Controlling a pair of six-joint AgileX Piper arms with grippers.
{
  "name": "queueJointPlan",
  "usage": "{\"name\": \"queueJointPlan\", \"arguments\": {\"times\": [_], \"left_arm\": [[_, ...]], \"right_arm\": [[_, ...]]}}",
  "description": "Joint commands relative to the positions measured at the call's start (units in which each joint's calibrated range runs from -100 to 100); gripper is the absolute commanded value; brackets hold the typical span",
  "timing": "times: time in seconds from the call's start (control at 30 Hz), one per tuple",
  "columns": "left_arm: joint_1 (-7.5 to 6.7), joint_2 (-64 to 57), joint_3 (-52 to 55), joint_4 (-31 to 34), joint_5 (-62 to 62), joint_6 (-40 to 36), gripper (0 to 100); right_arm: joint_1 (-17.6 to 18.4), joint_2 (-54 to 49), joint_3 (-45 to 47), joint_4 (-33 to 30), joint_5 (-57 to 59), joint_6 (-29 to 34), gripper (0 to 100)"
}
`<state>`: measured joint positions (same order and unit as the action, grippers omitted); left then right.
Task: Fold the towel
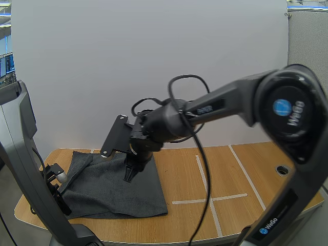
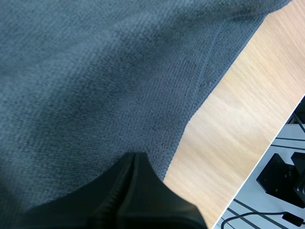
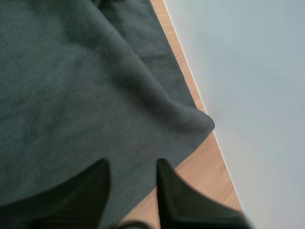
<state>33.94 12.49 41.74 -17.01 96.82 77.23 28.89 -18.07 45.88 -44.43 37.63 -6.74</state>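
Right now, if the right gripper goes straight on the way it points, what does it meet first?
The towel: the right gripper, open, points down at the cloth close to its edge by the bare table. How much gap remains I cannot tell.

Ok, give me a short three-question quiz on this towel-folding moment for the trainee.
1. True or false: the right hand is open over the towel.
2. Which side of the table does the towel lie on? A: the robot's left. B: the robot's right. C: the centre.
3. Fill in: the left hand, its fingers together as one dark wedge, is ____.
Key: 1 true; 2 A; 3 shut.
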Motion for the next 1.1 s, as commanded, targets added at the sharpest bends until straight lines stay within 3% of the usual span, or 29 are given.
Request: {"name": "queueJointPlan", "arguments": {"times": [0.0,0.23,0.53,0.87,1.0,1.07], "left_arm": [[0.01,0.9,-3.9,-3.1,3.2,-0.3,0],[0.01,0.6,-8.9,-7.1,3.2,-1.2,0],[-0.28,-1.4,-15.4,-14.3,3.2,-2.1,0],[-6.53,-1.4,-20.5,-16.1,3.2,-5.7,0],[-8.76,-1.4,-22.8,-17.1,3.2,-7.1,22],[-9.73,-1.4,-23.8,-17.9,3.2,-7.6,39]], "right_arm": [[-2.0,13.1,-12.3,1.7,-0.3,0.0,0],[-7.6,17.8,-13.6,4.1,-3.2,-0.2,0],[-8.2,23.0,-13.6,14.7,-7.7,-5.2,0],[-8.2,27.6,-13.6,15.9,-10.1,-5.5,0],[-8.2,29.0,-13.6,17.6,-10.1,-5.8,0],[-8.2,29.5,-13.6,19.3,-10.5,-7.0,0]]}}
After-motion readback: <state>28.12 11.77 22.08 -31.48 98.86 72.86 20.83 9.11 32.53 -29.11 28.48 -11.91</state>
